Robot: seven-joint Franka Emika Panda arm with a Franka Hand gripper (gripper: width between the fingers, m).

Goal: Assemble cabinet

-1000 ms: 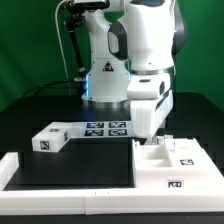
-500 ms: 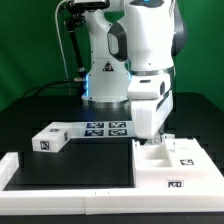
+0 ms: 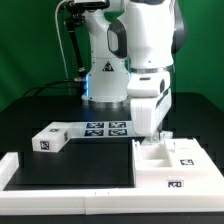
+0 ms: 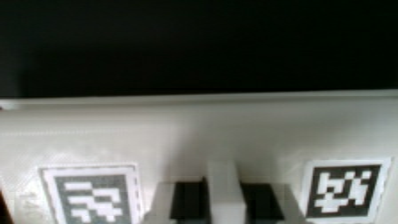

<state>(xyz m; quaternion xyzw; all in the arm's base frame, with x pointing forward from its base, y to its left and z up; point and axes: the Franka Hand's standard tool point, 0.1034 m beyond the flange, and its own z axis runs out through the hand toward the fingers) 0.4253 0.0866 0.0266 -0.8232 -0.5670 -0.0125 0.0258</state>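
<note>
Down at the table's (image 3: 90, 160) front corner on the exterior view's right, I am keeping my hand (image 3: 152, 139) lowered at a separate white piece just behind the cabinet. Across the last second my hand has closed and the arm has shifted slightly up; cabinet and the loose tagged block (image 3: 47, 139) near the opposite side edge are both staying put. I am reading that as the start of a lift just after gripping. My hand is clenched on something, though the exterior view is hiding the fingertips behind the cabinet wall, and the wrist view is showing them, a little blurred, against a white cabinet (image 4: 196, 125) face carrying two tags. Cabinet is lying open side up, with a tagged face pointing at the front edge. Its long axis seems to be running along that front edge, though foreshortening is making this a guess. Marker board (image 3: 105, 127) is sitting further back, near the middle, apart from the cabinet but touching the tagged block.
</note>
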